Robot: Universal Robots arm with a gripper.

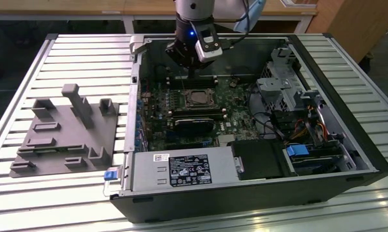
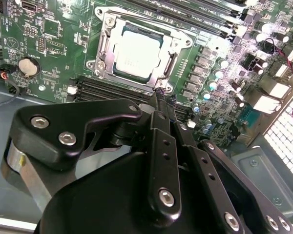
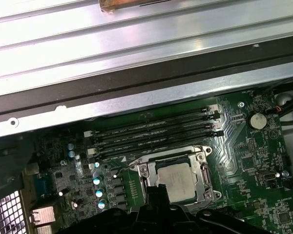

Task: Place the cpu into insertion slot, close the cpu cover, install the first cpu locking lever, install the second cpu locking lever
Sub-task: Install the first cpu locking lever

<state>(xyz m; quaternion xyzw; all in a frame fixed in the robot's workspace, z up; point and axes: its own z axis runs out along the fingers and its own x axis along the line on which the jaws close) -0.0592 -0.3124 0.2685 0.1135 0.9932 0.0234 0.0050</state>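
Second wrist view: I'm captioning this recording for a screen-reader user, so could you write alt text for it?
A silver-topped cpu sits in the insertion slot on a green motherboard, with the silvery cpu cover closed around it. The black gripper reaches toward the socket's near edge, its tips close together by the memory slots. A coin battery lies beside the socket.

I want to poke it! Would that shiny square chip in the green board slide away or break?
Probably it wouldn't slide: the chip sits flat inside the metal frame, which holds its edges. It looks stiff, not bendy. Its small, thin shape suggests it's light and perhaps delicate, so poking seems risky.
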